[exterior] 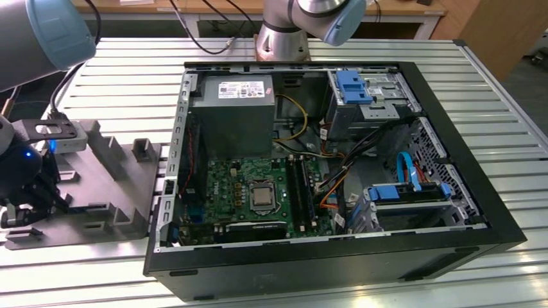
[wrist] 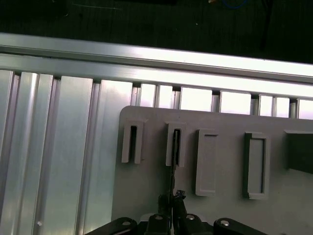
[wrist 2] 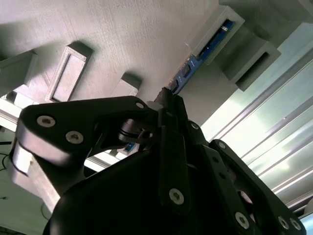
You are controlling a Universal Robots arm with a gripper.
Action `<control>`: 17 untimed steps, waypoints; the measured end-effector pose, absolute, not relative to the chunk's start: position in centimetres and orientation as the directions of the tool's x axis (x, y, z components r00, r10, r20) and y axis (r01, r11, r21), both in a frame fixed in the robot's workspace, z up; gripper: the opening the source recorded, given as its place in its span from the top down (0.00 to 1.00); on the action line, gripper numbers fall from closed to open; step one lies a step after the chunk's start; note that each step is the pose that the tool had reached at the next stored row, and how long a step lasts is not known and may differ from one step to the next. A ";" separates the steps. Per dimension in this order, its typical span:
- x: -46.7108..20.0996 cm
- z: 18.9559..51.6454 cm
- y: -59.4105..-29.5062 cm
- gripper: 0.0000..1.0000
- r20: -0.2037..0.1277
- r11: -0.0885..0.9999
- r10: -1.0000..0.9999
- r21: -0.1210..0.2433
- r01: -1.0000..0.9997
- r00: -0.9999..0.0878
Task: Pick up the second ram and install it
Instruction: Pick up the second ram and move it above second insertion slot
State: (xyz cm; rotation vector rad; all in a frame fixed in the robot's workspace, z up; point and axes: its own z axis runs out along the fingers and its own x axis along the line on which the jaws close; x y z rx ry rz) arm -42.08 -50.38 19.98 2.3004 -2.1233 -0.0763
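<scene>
The second ram (wrist 2: 190, 65) is a slim dark-blue strip standing on edge in a slot of the grey holder block (wrist 2: 122, 34). In the first wrist view the ram (wrist: 174, 161) shows edge-on as a thin dark line running out of one slot of the holder (wrist: 225, 120). My gripper (wrist: 172, 198) has its black fingers (wrist 2: 168, 105) pressed together on the ram's near end. In the exterior view the gripper (exterior: 30, 202) hangs over the holder (exterior: 102, 186) at that view's left, outside the computer case.
The open black computer case (exterior: 466, 192) lies on the slatted aluminium table (exterior: 128, 64). Inside are the green motherboard (exterior: 227, 183) with long black memory slots (exterior: 299, 186), a grey power-supply box (exterior: 233, 109), cables and blue drive brackets (exterior: 353, 86).
</scene>
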 end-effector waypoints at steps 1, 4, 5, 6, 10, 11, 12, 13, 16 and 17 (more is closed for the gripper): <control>-42.1 20.0 -50.4 0.83 -0.029 -0.081 -0.996 0.041 -0.996 0.079; -42.1 20.0 -50.4 0.89 -0.029 -0.081 -0.996 0.041 -0.996 0.079; -42.1 20.0 -50.4 0.89 -0.029 -0.081 -0.996 0.040 -0.996 0.079; -42.1 20.0 -50.4 0.89 -0.029 -0.080 -0.996 0.041 -0.996 0.079; -42.1 20.0 -50.4 0.89 -0.029 -0.078 -0.997 0.041 -0.996 0.077; -42.1 20.0 -50.4 0.89 -0.029 -0.063 -0.998 0.041 -0.997 0.062; -42.1 19.9 -50.4 0.89 -0.029 -0.045 -0.999 0.041 -0.998 0.044; -42.1 19.9 -50.4 0.89 -0.029 -0.028 -0.999 0.041 -0.999 0.026; -42.1 19.9 -50.4 0.89 -0.029 0.004 -1.000 0.041 -0.999 -0.006; -42.1 19.9 -50.4 0.89 -0.029 0.004 -1.000 0.041 -0.999 -0.006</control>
